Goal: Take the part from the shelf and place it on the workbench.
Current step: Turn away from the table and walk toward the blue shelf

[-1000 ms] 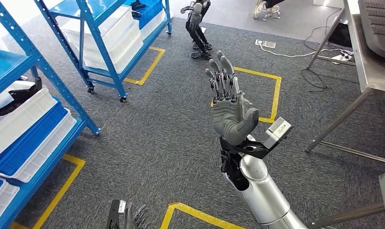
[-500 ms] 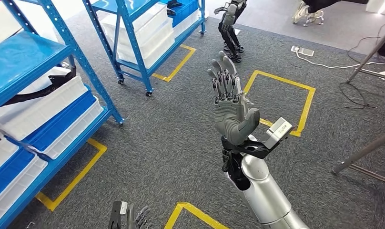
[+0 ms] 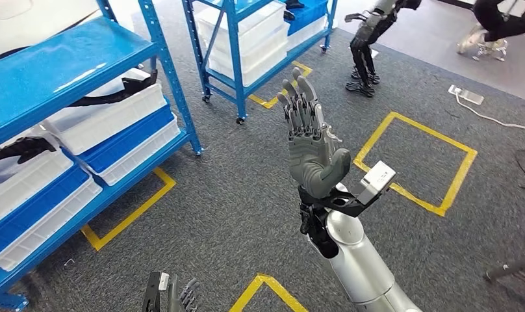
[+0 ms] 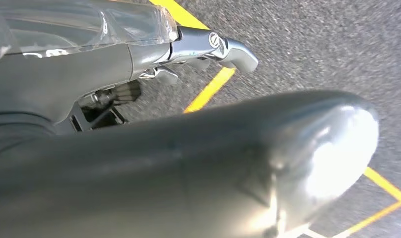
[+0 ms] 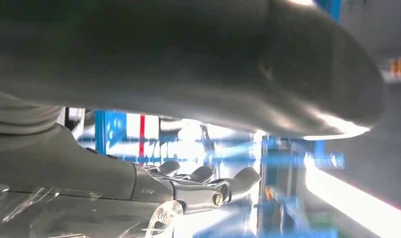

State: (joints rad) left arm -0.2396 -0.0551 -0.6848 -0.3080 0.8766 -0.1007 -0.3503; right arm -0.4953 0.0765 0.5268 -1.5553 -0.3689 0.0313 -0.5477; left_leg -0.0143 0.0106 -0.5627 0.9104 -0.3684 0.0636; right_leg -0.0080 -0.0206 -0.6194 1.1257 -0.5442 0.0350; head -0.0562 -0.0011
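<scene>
Shelf [image 3: 71,65] left — bins [image 3: 110,120] on it, second shelf [image 3: 247,32] behind.

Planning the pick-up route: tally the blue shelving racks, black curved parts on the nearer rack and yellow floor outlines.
Blue metal shelving racks: 2
Black curved parts on the nearer rack: 2
Yellow tape floor outlines: 4
Total: 8

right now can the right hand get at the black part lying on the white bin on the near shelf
Probably not yet: the right hand is raised, open, over bare carpet, well apart from the black part on the blue shelf.
</scene>
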